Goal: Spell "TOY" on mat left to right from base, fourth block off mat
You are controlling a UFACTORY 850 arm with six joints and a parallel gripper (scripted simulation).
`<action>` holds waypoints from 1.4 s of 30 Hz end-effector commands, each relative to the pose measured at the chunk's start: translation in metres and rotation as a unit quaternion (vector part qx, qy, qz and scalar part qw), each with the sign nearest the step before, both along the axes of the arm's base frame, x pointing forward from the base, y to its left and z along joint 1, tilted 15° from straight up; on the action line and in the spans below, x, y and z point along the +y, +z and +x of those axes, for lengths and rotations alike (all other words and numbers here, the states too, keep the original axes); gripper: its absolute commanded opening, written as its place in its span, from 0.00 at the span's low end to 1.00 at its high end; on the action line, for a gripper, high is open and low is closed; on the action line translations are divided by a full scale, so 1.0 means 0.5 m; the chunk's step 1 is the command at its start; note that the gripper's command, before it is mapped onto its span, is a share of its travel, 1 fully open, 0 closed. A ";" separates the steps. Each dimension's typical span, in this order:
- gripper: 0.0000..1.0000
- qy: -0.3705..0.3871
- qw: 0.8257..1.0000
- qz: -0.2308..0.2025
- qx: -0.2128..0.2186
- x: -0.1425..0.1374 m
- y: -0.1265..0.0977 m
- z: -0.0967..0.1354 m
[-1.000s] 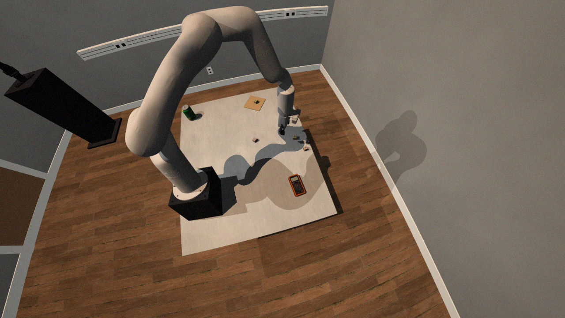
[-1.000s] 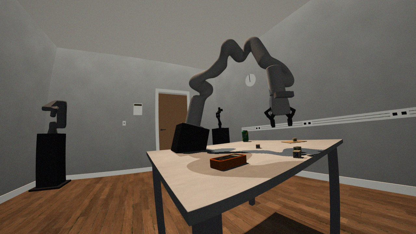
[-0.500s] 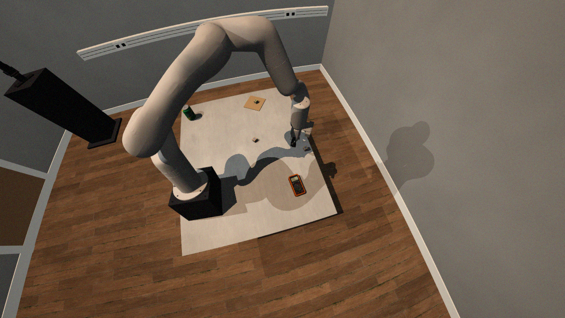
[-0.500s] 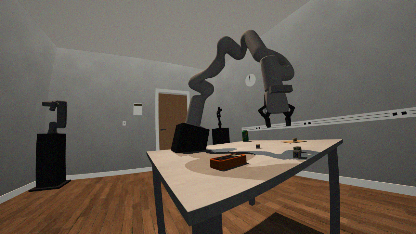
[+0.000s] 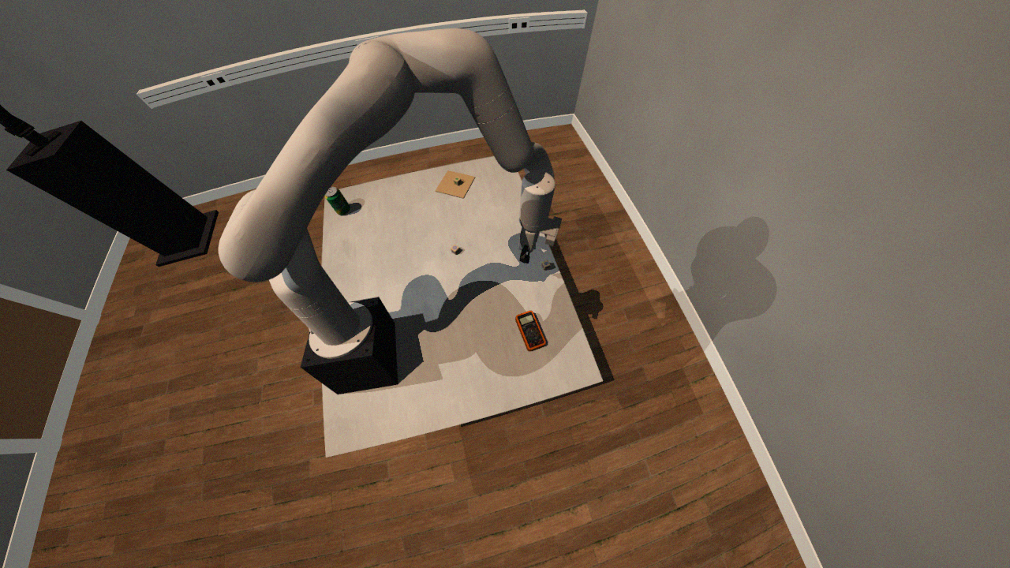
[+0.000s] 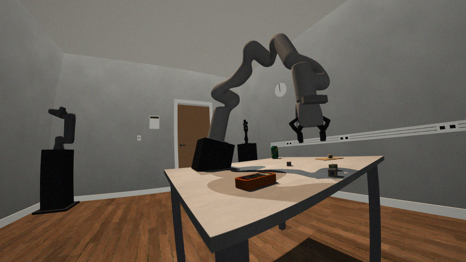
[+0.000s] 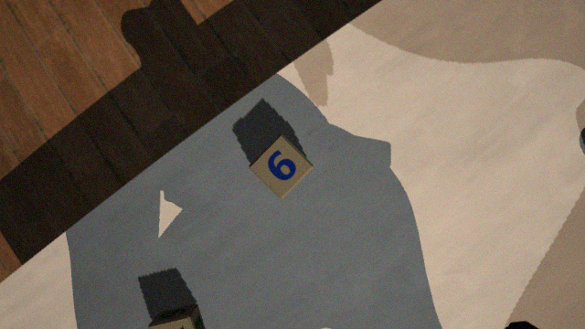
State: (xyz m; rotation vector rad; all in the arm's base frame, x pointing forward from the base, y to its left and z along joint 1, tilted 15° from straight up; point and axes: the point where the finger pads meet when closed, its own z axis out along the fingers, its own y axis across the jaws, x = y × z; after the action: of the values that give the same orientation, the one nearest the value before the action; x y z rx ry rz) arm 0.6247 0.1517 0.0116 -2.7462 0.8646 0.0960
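My gripper (image 5: 525, 254) hangs open and empty well above the table's right side, as the exterior view (image 6: 310, 137) shows. Below it lies a tan block with a blue mark like a 6 on top (image 7: 281, 166), near the table edge (image 5: 547, 264) (image 6: 332, 173). A second block (image 7: 175, 319) is cut off at the wrist view's bottom edge, with a bit of green on top; it stands just behind the first (image 6: 332, 166). A third block (image 5: 456, 249) (image 6: 288, 163) lies mid-table. The fourth block (image 5: 458, 181) (image 6: 330, 156) sits on the small tan mat (image 5: 454, 184) at the far end.
A green can (image 5: 337, 201) (image 6: 274, 152) stands at the far left of the table. An orange multimeter (image 5: 530, 330) (image 6: 255, 181) lies toward the near right. The table edge and the drop to the floor (image 7: 137, 114) run close by the two blocks.
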 end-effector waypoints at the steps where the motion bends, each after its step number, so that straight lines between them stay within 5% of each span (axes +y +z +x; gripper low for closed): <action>1: 1.00 0.000 1.000 0.000 -0.001 0.000 0.002 0.002; 29: 1.00 0.001 1.000 0.000 -0.001 0.001 0.002 0.002; 42: 1.00 0.192 0.980 -0.004 -0.048 0.305 0.085 -0.011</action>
State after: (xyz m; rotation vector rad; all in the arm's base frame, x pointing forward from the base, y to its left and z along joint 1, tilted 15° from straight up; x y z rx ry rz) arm 0.6200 0.2740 0.0453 -2.8455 0.4085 0.0439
